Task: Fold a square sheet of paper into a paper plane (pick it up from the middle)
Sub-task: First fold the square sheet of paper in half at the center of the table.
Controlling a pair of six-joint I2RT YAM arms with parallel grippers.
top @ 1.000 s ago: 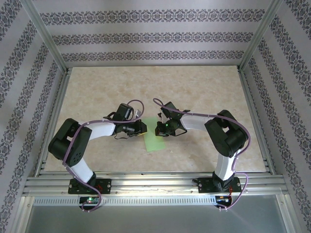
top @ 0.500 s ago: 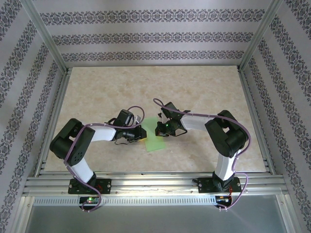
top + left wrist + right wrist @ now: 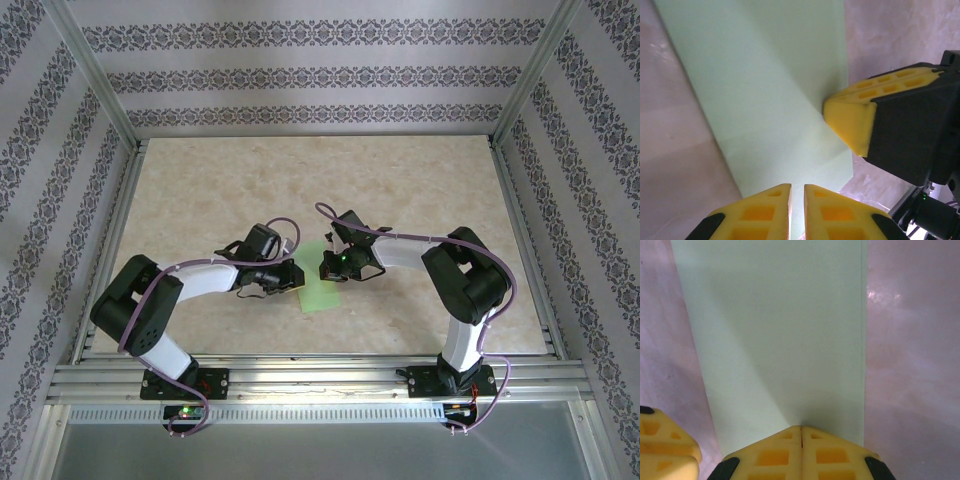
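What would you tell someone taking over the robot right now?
Left pincer: nearly shut with a thin slit, over the near end of the pale green sheet of paper; unclear if it pinches it.
Right pincer: shut, tips on the sheet's edge.
Sheet: on the beige marbled table between both pincers.
Done: looks folded into a narrow strip.
Left: no pointed plane shape yet.

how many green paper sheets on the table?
1. The pale green sheet lies on the table between the left tool and right tool, covered partly by them; extra sheets beneath would be hidden.
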